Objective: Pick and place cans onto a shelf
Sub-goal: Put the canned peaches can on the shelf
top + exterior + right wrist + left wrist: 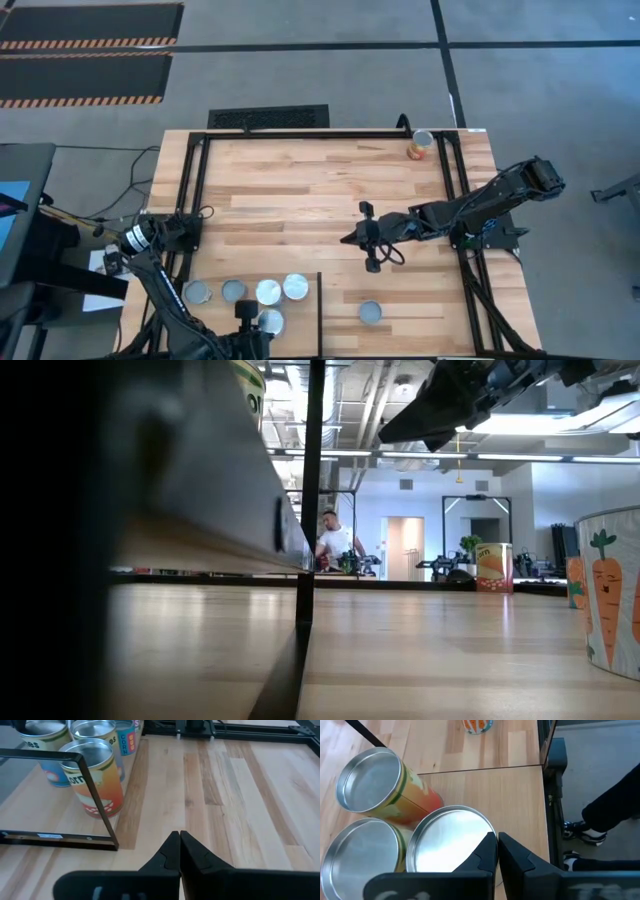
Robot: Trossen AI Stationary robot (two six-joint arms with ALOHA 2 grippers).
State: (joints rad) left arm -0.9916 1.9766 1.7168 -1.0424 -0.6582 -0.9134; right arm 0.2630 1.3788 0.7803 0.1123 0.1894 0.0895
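Several cans (268, 292) stand upright in a cluster on the pale shelf (300, 330) at the table's near left. One carrot-label can (371, 313) stands on the tabletop just right of the shelf, and shows in the low view (610, 590). An orange can (421, 146) stands at the far right. My left gripper (246, 312) is shut, right over the silver top of a can (450, 840) in the cluster. My right gripper (350, 239) is shut and empty above the table's middle, fingers (179, 845) pointing toward the shelf. My left gripper's shut fingertips (490, 852) stand over the near rim of the can's silver top (470, 827), coming from above. I cannot tell whether they touch it.
Black metal bars (320, 310) edge the shelf, and a larger black frame (300, 135) runs around the tabletop. Open plank surface (290, 200) lies in the middle and far left. A person (335, 545) shows in the room far behind.
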